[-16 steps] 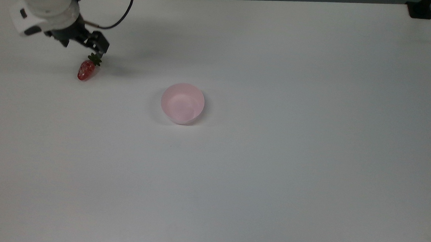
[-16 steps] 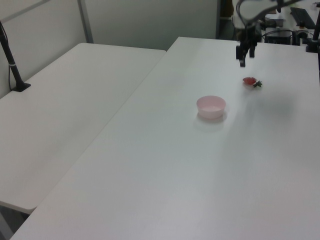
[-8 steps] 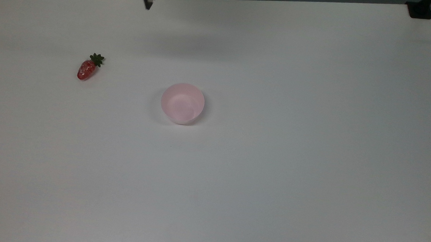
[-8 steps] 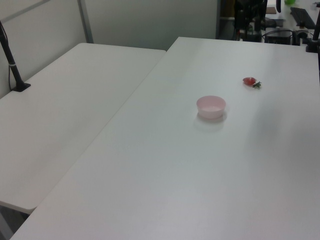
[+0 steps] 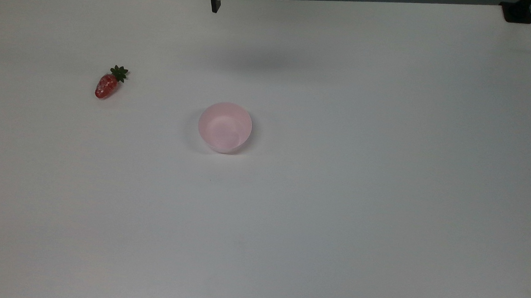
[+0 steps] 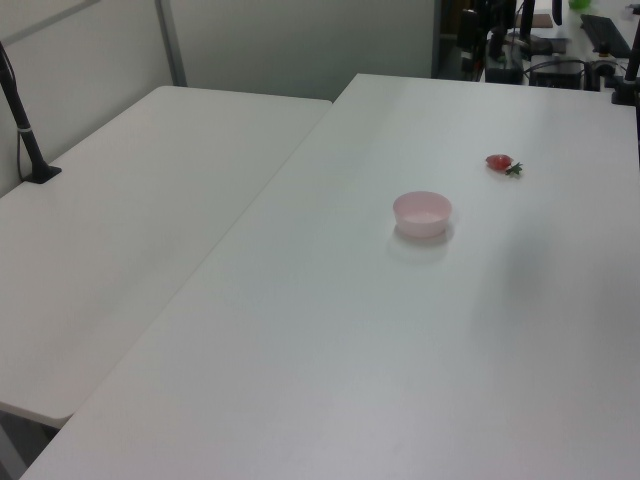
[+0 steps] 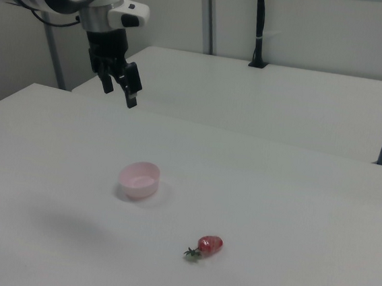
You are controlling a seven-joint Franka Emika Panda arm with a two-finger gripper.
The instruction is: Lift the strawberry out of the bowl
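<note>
**Legible markings: none**

No text, label, brand, number or sign can be read in the top view, the left view or the right view.
</note>
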